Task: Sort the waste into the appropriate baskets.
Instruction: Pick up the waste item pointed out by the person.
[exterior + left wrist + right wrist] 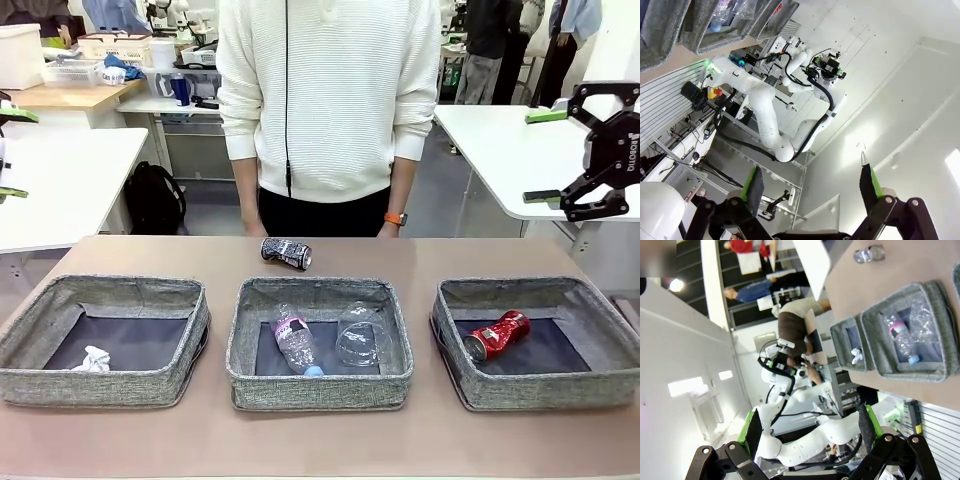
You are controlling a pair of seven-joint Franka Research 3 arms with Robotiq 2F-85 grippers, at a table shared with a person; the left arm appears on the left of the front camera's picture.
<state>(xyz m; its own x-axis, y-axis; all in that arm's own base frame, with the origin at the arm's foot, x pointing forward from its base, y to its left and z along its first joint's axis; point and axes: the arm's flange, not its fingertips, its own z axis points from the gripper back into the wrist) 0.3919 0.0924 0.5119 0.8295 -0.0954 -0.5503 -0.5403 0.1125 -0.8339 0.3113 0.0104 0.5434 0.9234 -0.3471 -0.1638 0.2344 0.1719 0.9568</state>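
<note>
While three grey baskets sit in a row on the worktop (320,440), sorting stands as follows. Left basket (105,383) holds the white paper wad (95,359). Middle basket (320,388) holds the clear bottle (297,346) and, just beside it, the clear plastic cup (363,335). Right basket (540,390) holds the crushed red can (496,335). A crushed black-and-white can (286,253) lies loose on the worktop beyond the middle basket, near the person (330,100) standing at the far edge. Right gripper (543,155) is raised off to the right, jaws wide apart, holding nothing. Left gripper (810,187) likewise stands open and empty, aimed away from the worktop. Nothing obstructs the loose can.
</note>
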